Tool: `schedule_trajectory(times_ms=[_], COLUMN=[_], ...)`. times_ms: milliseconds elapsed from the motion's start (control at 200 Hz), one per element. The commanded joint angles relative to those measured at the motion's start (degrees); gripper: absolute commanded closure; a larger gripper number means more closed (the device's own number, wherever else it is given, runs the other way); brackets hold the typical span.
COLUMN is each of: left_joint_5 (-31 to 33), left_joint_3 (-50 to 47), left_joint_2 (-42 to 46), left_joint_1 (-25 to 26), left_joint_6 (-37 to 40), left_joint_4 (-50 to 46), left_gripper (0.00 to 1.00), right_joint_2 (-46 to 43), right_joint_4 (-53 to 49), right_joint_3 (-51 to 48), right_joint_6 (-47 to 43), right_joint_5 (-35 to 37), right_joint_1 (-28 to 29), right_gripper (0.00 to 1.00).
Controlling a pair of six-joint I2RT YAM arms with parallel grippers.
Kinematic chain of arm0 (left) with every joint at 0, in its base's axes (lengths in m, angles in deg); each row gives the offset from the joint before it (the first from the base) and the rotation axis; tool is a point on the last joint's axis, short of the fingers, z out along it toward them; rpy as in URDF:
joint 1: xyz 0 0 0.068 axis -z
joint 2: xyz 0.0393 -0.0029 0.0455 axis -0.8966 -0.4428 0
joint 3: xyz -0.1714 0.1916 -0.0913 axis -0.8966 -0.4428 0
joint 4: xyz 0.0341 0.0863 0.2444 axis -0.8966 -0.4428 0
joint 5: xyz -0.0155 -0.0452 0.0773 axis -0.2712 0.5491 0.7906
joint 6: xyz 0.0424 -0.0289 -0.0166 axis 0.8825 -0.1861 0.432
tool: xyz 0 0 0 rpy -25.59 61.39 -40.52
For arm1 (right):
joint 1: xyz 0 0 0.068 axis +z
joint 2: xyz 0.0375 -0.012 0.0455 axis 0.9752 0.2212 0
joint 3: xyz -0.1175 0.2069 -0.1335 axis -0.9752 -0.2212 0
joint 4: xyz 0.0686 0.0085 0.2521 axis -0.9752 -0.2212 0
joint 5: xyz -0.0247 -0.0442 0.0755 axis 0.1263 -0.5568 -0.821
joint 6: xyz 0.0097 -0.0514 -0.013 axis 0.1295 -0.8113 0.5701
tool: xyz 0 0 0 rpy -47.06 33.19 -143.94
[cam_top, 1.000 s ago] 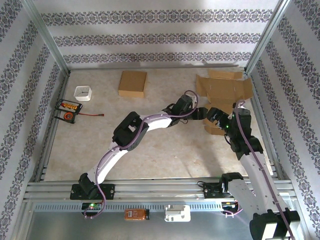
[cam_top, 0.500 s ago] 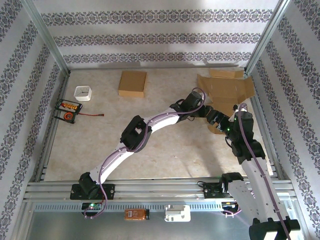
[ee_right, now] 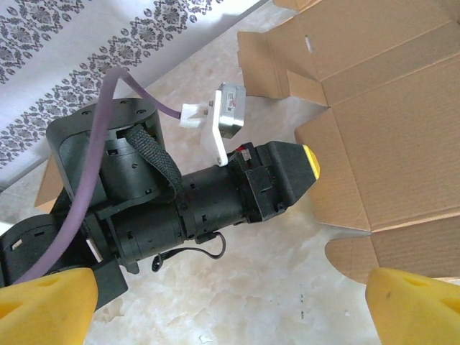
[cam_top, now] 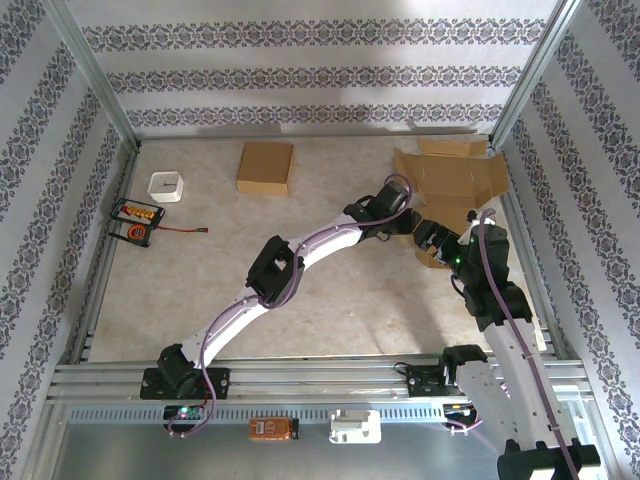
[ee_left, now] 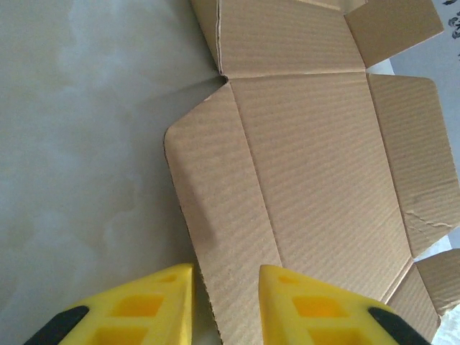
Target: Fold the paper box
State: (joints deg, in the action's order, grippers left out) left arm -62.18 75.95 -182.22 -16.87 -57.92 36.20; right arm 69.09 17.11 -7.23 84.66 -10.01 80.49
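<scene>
The paper box (cam_top: 452, 180) lies unfolded and flat at the back right of the table, flaps spread. My left gripper (cam_top: 408, 222) reaches its near-left flap. In the left wrist view the paper box (ee_left: 316, 165) spreads ahead, and the slightly raised flap's serrated edge runs between the narrowed yellow fingers (ee_left: 298, 305) of the left gripper (ee_left: 226, 302), which still have a gap. My right gripper (cam_top: 432, 240) hovers wide open just right of the left wrist. In the right wrist view the right gripper (ee_right: 230, 309) has nothing between its fingers and the paper box (ee_right: 388, 144) lies ahead.
A closed brown box (cam_top: 265, 167) lies at the back centre. A small white container (cam_top: 165, 187) and a black tray with orange items (cam_top: 135, 220) sit at the left beside a thin cable (cam_top: 185, 230). Patterned walls and metal rails enclose the table.
My left arm has stretched further right to the box's flap and its jaws have narrowed. The right arm has shifted only slightly.
</scene>
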Motion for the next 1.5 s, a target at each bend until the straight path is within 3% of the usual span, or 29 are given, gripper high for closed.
schedule_trajectory(times_ms=[0,230,335,630,819,899,1099,1234,1284,1399,1499], left_joint_5=[-4.39,-5.80,-5.20,-2.32,-8.09,-6.44,5.43,5.76,5.45,7.95,11.54], left_joint_3=[-0.40,-1.48,-7.48,-52.17,-75.66,-83.02,-97.69,-103.95,-105.12,-104.97,-101.69], left_joint_2=[-4.78,-1.56,4.27,34.80,49.47,56.28,72.64,82.19,85.36,91.44,93.31], left_joint_1=[1.31,1.23,1.23,-2.43,-7.30,-7.74,-7.83,-8.41,-8.55,-8.95,-11.33], left_joint_6=[-0.94,2.36,5.60,7.82,4.68,5.71,7.74,5.39,4.07,4.53,6.96], left_joint_4=[-1.79,-1.92,-2.49,11.82,14.30,12.22,1.97,0.48,0.50,0.50,-0.61], left_gripper=[0.75,1.00,1.00,1.00,1.00,1.00,1.00,1.00,0.88,0.40,0.24], right_joint_2=[-1.29,-2.62,-3.37,-4.44,-0.11,2.98,13.48,20.73,23.21,29.95,36.34], right_joint_4=[-1.12,-2.35,-3.70,-5.30,-1.87,0.21,3.53,5.78,7.01,8.82,10.16], right_joint_3=[0.03,-0.04,0.91,3.34,3.05,2.83,4.93,7.24,7.88,10.09,12.61], right_joint_6=[-0.60,-0.80,-1.08,-0.72,0.01,0.32,-2.29,-5.27,-6.67,-9.94,-12.63], right_joint_5=[-0.38,0.23,0.63,1.31,-0.97,-1.96,-2.14,1.30,3.67,8.09,9.79], right_joint_1=[0.60,0.60,0.59,0.58,0.63,0.94,4.36,7.76,9.03,10.86,11.40], right_gripper=[0.04,0.04,0.03,0.03,0.03,0.04,0.04,0.04,0.04,0.04,0.04])
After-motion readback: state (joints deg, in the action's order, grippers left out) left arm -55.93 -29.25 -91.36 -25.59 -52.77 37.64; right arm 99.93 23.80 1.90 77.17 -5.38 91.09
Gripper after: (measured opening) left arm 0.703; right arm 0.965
